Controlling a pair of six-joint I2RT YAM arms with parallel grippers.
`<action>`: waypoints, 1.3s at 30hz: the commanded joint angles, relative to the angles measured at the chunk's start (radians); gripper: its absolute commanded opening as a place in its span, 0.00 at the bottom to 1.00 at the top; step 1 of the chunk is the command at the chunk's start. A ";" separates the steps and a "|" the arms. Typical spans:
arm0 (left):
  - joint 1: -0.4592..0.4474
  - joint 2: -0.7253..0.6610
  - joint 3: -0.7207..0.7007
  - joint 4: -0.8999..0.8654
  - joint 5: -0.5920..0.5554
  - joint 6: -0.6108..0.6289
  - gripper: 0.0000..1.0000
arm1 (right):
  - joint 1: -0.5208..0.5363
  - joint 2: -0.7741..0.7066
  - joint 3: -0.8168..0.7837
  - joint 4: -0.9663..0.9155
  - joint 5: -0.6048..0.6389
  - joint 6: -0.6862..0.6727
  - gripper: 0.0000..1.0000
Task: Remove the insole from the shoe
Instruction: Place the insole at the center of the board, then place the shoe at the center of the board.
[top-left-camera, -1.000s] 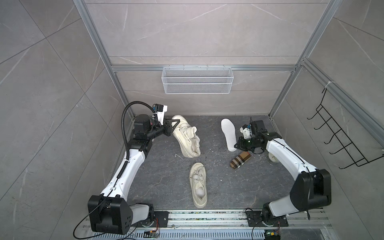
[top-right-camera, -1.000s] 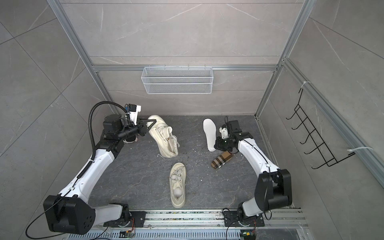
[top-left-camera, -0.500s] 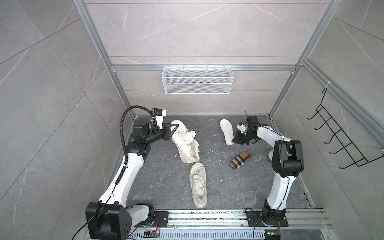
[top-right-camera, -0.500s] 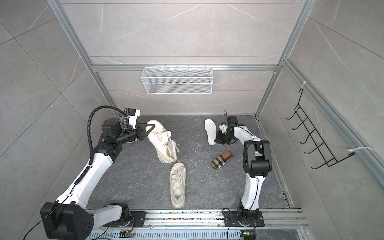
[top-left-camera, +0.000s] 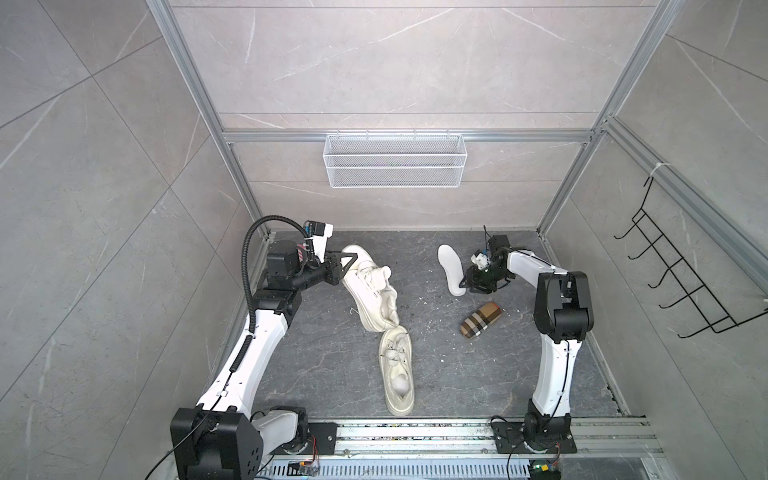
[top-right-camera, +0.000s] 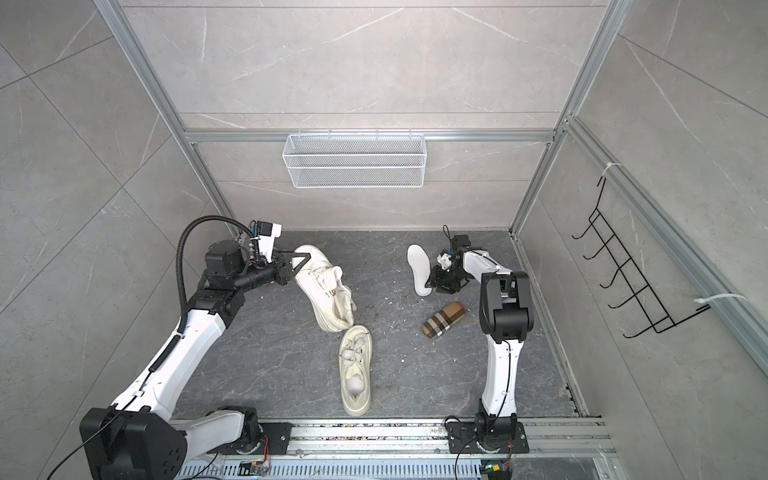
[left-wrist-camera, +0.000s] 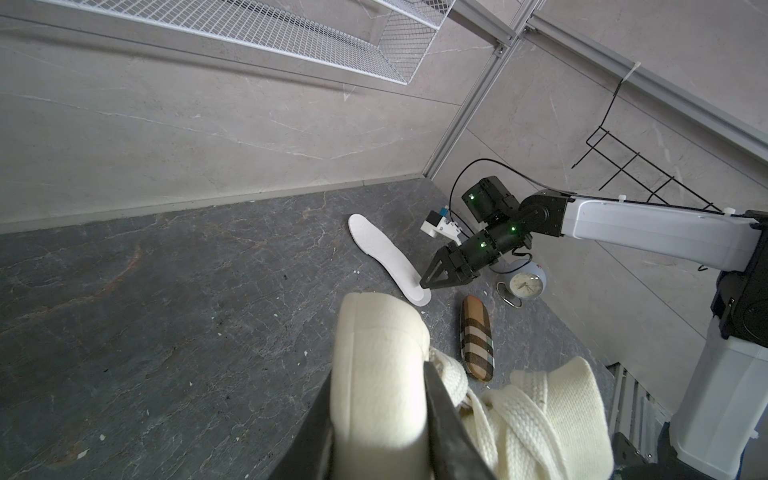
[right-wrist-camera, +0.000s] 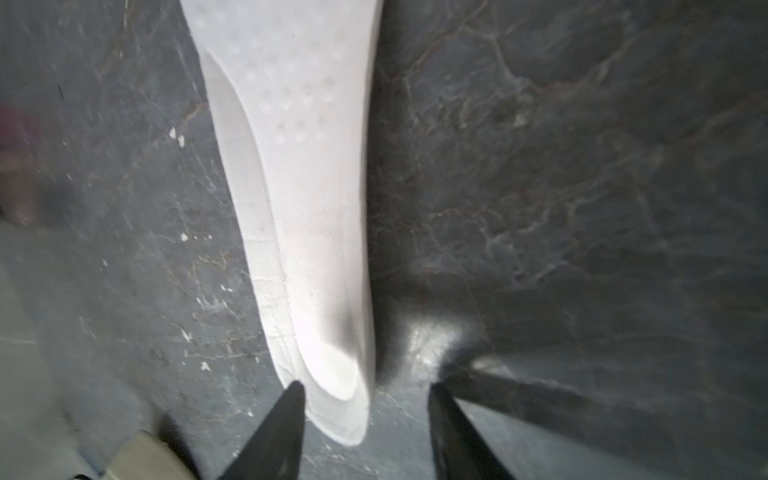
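Left gripper (top-left-camera: 347, 266): I am clamping it on the toe end of the cream shoe (top-left-camera: 370, 291). In the left wrist view my two dark fingers (left-wrist-camera: 444, 415) are pressing either side of the rounded toe, with the laces (left-wrist-camera: 519, 419) bunching beyond.

The shoe is held up at a tilt, stretching from my left gripper towards the middle of the dark stone floor (top-left-camera: 457, 374). Its far end is reaching the second shoe (top-left-camera: 397, 370), which is sitting upright on its sole. I cannot tell whether the two are touching.

Right gripper (top-left-camera: 464, 284): I am keeping its jaws parted, gripping nothing. In the right wrist view the gripper (right-wrist-camera: 365, 388) is straddling the narrower end of the insole (right-wrist-camera: 307, 208). One fingertip is sitting at the insole's edge and the other is standing clear of it over bare floor.

The insole (top-left-camera: 451, 266) is out of the shoe. It is lying flat on the floor on my right side, with its broad end pointing towards the back wall, well apart from both shoes. Both top views are showing it this way (top-right-camera: 417, 268).

A plaid case (top-left-camera: 481, 326) is lying near the insole's narrow end, on the side nearer my base. A small alarm clock (left-wrist-camera: 524, 284) is sitting just beside my right gripper. A wire basket (top-left-camera: 395, 166) is hanging on the back wall.
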 joint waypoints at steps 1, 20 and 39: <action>0.003 -0.028 0.015 0.088 0.034 -0.082 0.00 | -0.004 -0.144 -0.049 0.003 0.116 -0.022 0.64; -0.027 0.241 0.049 0.297 0.025 -0.399 0.00 | 0.379 -0.803 -0.324 0.219 -0.147 0.094 0.96; -0.073 0.331 0.056 0.386 0.107 -0.462 0.00 | 0.649 -0.417 0.008 0.144 0.075 -0.009 0.88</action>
